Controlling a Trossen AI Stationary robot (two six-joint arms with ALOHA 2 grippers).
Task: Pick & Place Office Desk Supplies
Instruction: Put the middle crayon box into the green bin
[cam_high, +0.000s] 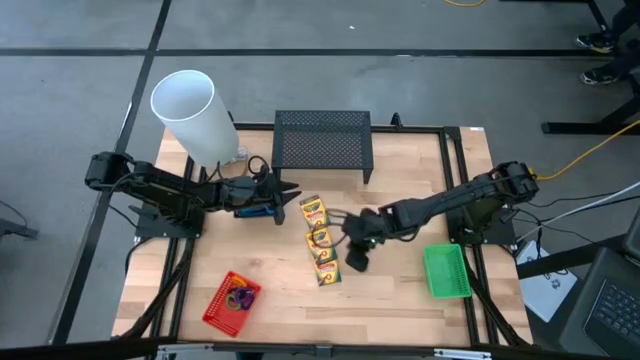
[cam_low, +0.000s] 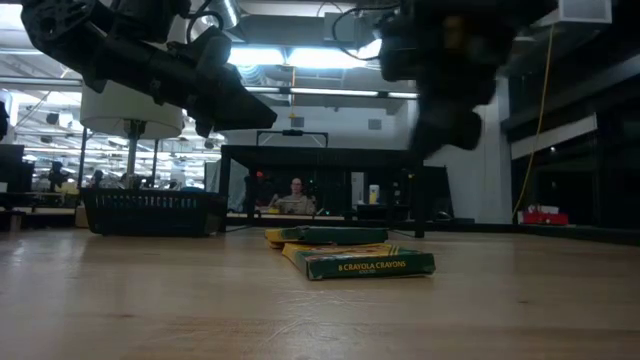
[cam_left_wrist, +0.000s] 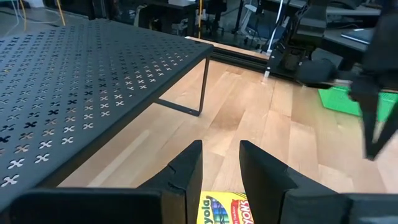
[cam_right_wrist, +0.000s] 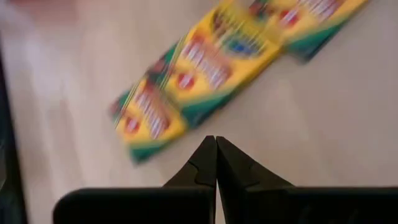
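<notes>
Three yellow-and-green crayon boxes (cam_high: 320, 240) lie flat in a row on the wooden table's middle; the low view shows them too (cam_low: 360, 263). My right gripper (cam_high: 357, 255) hangs shut just right of the row, above the table, pointing down at the boxes (cam_right_wrist: 199, 62). My left gripper (cam_high: 285, 195) is held level above the table, left of the farthest box (cam_left_wrist: 224, 211). It is open (cam_left_wrist: 219, 146) with nothing between its fingers. Purple and orange loops (cam_high: 240, 295) lie in a red mesh basket (cam_high: 218, 310) near the front left.
A green mesh basket (cam_high: 446, 270) sits at the right. A wide black mesh stand (cam_high: 322, 140) is at the table's far edge, with a big white cylinder (cam_high: 190, 112) at the far left. Something blue (cam_high: 255, 210) shows under my left arm.
</notes>
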